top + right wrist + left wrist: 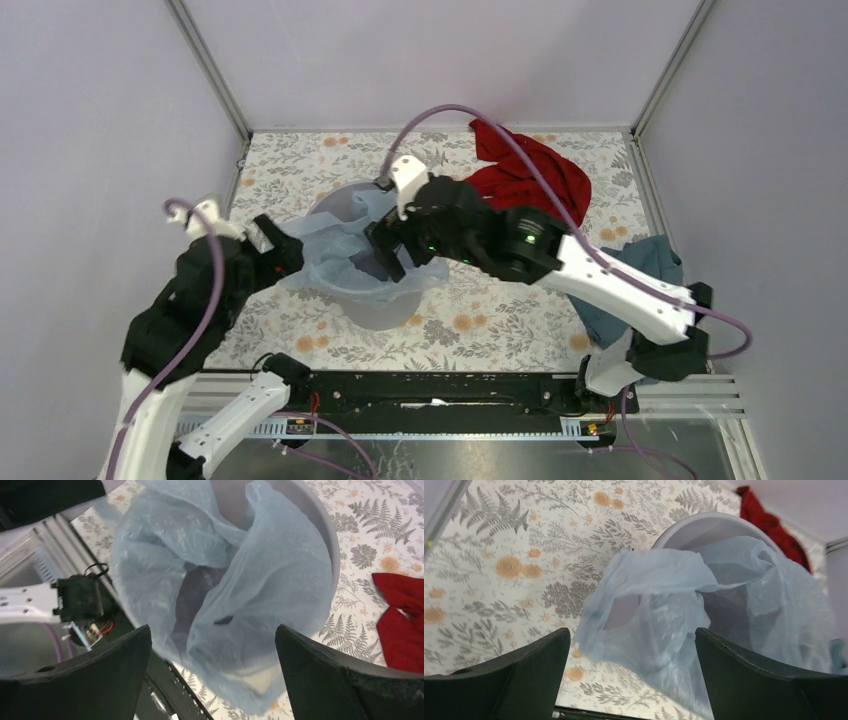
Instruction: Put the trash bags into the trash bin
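1. The left gripper has its jaws spread wide. In its wrist view the two dark fingers stand well apart, with a fold of the trash bag hanging in the gap between them, not pinched.
2. The right gripper is also spread wide. Its fingers frame the mouth of the trash bin from above and close on nothing.
3. The trash bag is pale blue and crinkled. It sits partly inside the trash bin, lining the opening loosely. Its loose plastic spills over the rim at 9 o'clock, toward the left gripper, and at 6 o'clock.
4. The bin stands upright on the floral table, with the left gripper at its 9 o'clock and the right gripper over its mouth.
5. A red cloth lies crumpled at the bin's 2 o'clock, apart from it.
6. A dark teal cloth lies at about 4 o'clock, partly under the right arm.
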`<action>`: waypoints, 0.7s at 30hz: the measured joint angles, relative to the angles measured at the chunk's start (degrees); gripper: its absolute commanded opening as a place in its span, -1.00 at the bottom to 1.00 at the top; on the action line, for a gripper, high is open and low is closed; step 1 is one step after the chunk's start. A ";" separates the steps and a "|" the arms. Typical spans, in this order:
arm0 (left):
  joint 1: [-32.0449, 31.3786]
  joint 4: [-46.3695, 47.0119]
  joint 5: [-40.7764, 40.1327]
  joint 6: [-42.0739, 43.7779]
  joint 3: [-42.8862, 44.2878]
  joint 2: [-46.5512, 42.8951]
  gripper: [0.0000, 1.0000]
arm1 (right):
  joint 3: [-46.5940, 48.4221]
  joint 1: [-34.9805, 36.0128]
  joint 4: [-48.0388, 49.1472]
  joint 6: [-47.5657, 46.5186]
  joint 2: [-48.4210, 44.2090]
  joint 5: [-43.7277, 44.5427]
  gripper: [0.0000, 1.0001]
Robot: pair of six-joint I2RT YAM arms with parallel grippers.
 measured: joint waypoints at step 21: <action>0.04 11.61 -7.80 10.32 -1.29 15.41 -0.12 | 9.81 5.75 -4.55 -1.53 19.89 33.40 -0.80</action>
